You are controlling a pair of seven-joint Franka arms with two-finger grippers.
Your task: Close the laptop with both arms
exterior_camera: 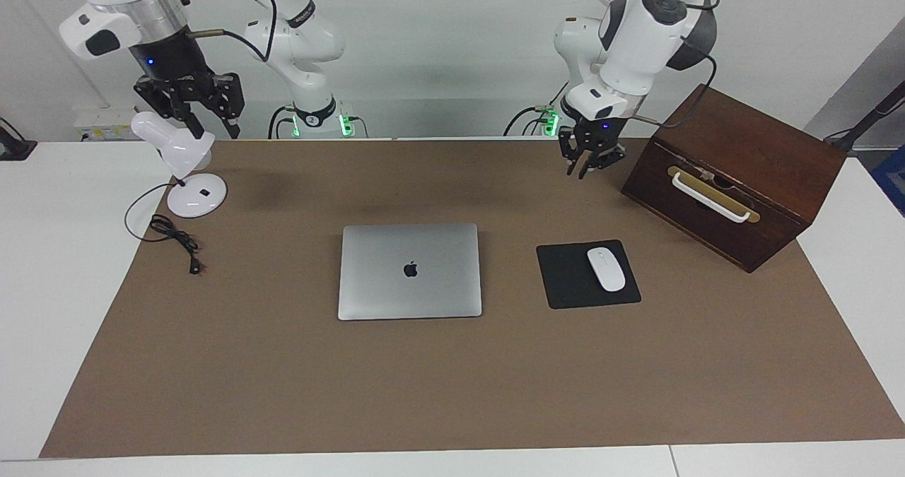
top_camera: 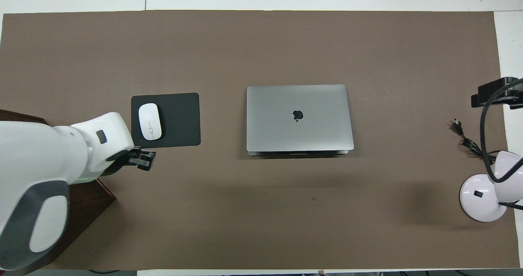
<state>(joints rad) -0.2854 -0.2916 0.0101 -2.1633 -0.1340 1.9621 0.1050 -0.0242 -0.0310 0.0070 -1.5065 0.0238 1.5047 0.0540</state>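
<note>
Nearest the robots, the right hand (exterior_camera: pixel 208 125) is held high over the white lamp (exterior_camera: pixel 177 150) at the right arm's end of the tabletop (exterior_camera: pixel 283 392). Its fingers (exterior_camera: pixel 231 113) are spread wide and nothing is gripped. The left hand (exterior_camera: pixel 585 170) is raised over the brown mat (exterior_camera: pixel 495 180) beside the wooden box (exterior_camera: pixel 735 173). It is open only narrowly, and nothing is seen in it.

Farther out, the laptop (exterior_camera: pixel 410 272) lies flat at mid-table with its lid down, beside the mouse pad (exterior_camera: pixel 565 283) and the white mouse (exterior_camera: pixel 606 268).

The closing step is judged complete. Nothing further is called for beyond a check that the lid is seated.

An apple logo is shown on the lid. No readable writing is found.
</note>
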